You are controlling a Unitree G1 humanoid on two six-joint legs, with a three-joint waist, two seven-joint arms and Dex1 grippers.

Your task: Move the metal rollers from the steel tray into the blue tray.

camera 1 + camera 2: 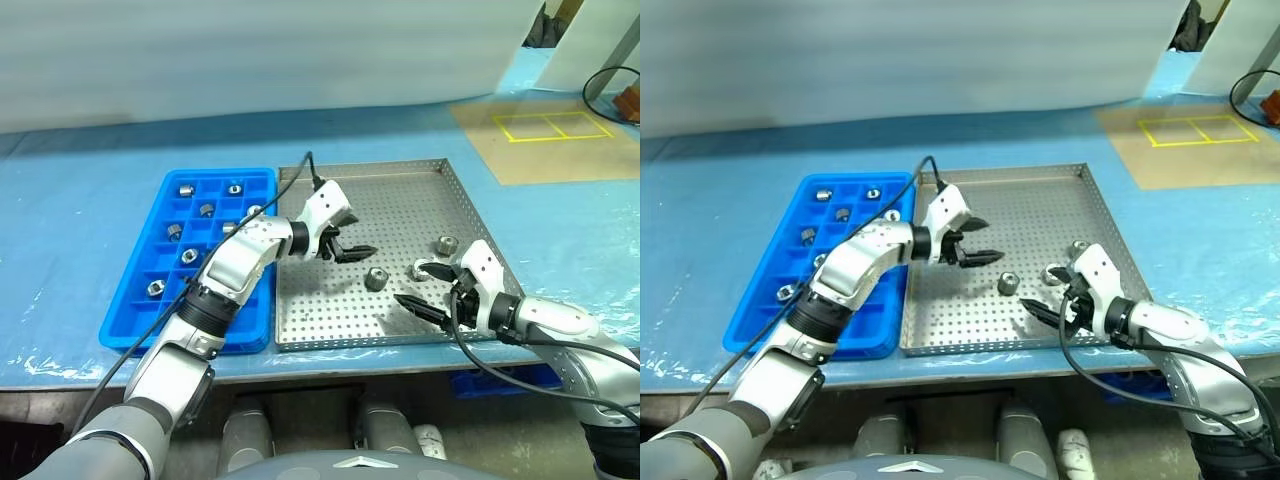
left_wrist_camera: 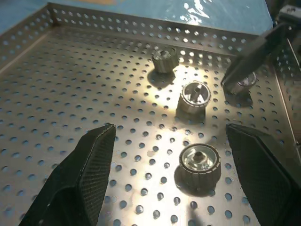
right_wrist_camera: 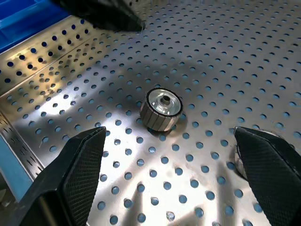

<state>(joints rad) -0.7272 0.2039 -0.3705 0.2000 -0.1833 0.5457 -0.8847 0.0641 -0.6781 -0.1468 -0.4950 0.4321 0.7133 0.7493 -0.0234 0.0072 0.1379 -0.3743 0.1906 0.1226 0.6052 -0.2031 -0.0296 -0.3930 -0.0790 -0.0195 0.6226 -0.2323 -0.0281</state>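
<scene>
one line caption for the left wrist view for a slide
Open left gripper over the steel tray, a metal roller lying between its fingers.

A big blue table in a bright room

The table (image 1: 80,190) has a light blue cover that looks a bit shiny and crinkly. Behind it hangs a pale white sheet (image 1: 250,50). Off to the far right lies a brown board (image 1: 540,150) with yellow lines (image 1: 552,125) making two boxes, and a black cable (image 1: 600,80) loops nearby.
</scene>
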